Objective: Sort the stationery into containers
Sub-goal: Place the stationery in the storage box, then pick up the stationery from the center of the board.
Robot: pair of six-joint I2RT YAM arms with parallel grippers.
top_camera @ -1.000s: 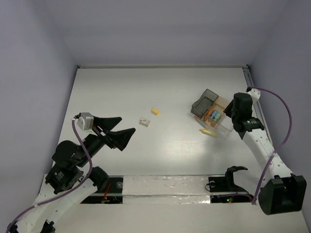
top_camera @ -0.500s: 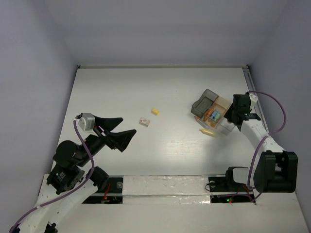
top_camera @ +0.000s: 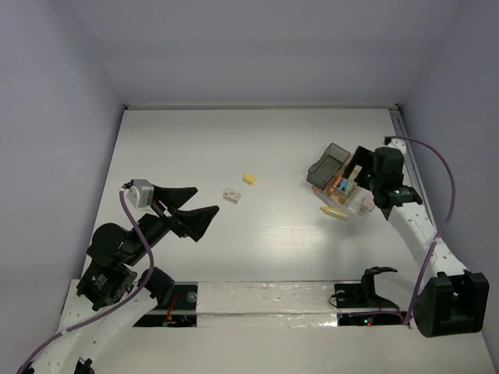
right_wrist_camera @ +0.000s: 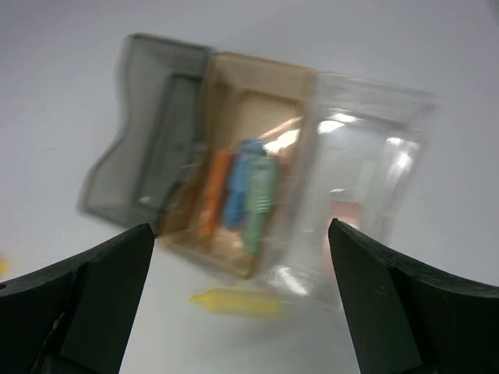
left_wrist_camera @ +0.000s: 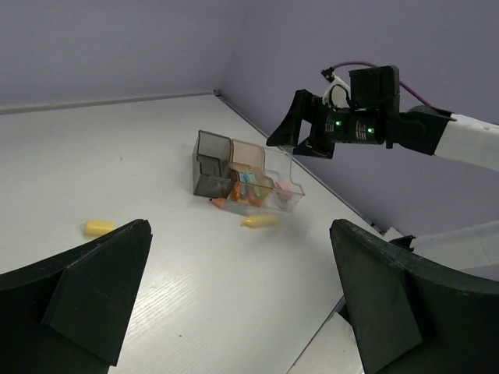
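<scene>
The containers [top_camera: 330,162] are a joined row of a smoky dark bin, a tan bin [right_wrist_camera: 253,101] and a clear bin [right_wrist_camera: 374,148] at the right of the table. Orange [right_wrist_camera: 214,191], blue [right_wrist_camera: 240,181] and green [right_wrist_camera: 260,195] pieces lie in the tan bin. A pink piece [right_wrist_camera: 345,218] shows blurred in the clear bin. One long yellow piece [top_camera: 335,212] lies on the table beside the bins. A small yellow piece [top_camera: 249,179] and a grey-white block [top_camera: 231,195] lie mid-table. My right gripper [top_camera: 357,173] hangs open over the bins, holding nothing. My left gripper [top_camera: 191,210] stands open and holds nothing, far to the left.
The bins sit close to the right wall and the table's right edge rail [top_camera: 401,128]. The white table [top_camera: 195,148] stretches to the back wall. Both arm bases and a taped strip [top_camera: 265,300] run along the near edge.
My right gripper has opened wide above the bins and its wrist has shifted back over them. The left arm has barely moved.
</scene>
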